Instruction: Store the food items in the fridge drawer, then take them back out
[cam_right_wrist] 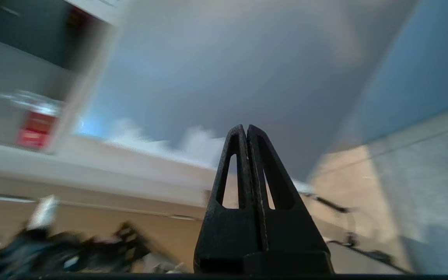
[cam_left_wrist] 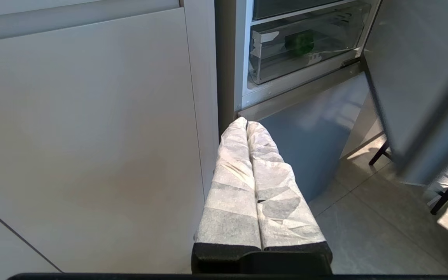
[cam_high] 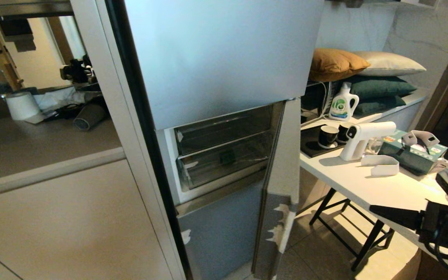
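Oddly, the head view shows only one claw — the right, its black fingers (cam_high: 441,225) at the near right edge, over the white tabletop (cam_high: 364,182). The left wrist view supplies what that view lacks. From the left wrist, the left claw (cam_left_wrist: 247,125) is seen with its cloth-wrapped fingers (cam_left_wrist: 231,186) pressed together, clenched on nothing, hanging low before the beige cabinet door (cam_left_wrist: 91,136) just left of the fridge. From the right wrist, the right claw (cam_right_wrist: 244,127) is likewise clenched and empty, its black fingers (cam_right_wrist: 228,175) touching at the tips, in front of a blurred silver-grey surface; little else there can be made out.

The fridge's middle compartment stands open, its narrow silver-grey door (cam_high: 282,163) swung out to the right. Inside, the fridge drawer (cam_high: 224,159) — a clear plastic bin — sits pushed in, with a second clear bin above it. A dark-green bell pepper (cam_left_wrist: 300,42) lies in the drawer near its middle; the left wrist view shows it plainly through the transparent front, while the head view gives only a dim green patch. No potato can be made out in any view.

On the tabletop to the right stand a white spray gun (cam_high: 364,140), two dark cups (cam_high: 328,137), a green tissue box (cam_high: 412,153) and, farther back, a detergent bottle (cam_high: 342,104) below stacked cushions (cam_high: 364,77).
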